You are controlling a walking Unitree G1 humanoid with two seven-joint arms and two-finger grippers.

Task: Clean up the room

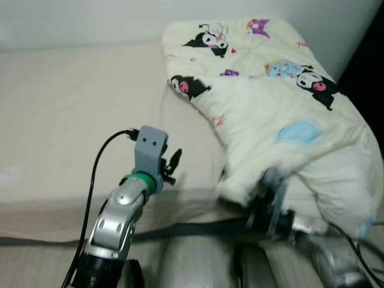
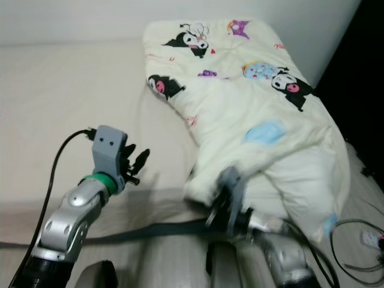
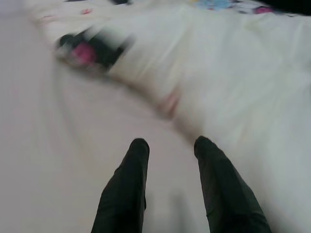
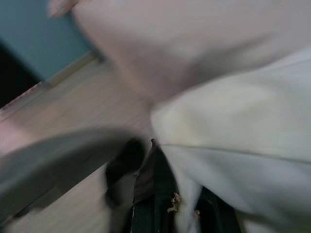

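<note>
- So, quilt [image 1: 282,114] bunched over the right half of the bed [image 1: 72,114], long axis running from the far end by the wall down to the near edge.
- Near corner of the quilt hanging off the bed's front edge, right at the right gripper [image 2: 223,201].
- Right gripper looks clamped on that corner: cloth pinched between the fingers in the right wrist view, though pretty blurry, so calling it a likely grip rather than a sure one.
- Left gripper [image 1: 174,165] hovering above bare sheet, left of the quilt, fingers [image 3: 131,174] apart with nothing between them.
- Quilt's left edge lying ahead and to the right of the left gripper, near but not touching.
- Key relation: right arm already at the quilt, left arm beside it, well apart along the bed's front edge.
- Guessing next: either drag the quilt leftward across the bed to spread it, or get the left gripper onto the edge first.
- Risk of just dragging a lump one-handed.
- Cable [image 2: 360,252] on the floor right of the bed, nothing near it.
</note>
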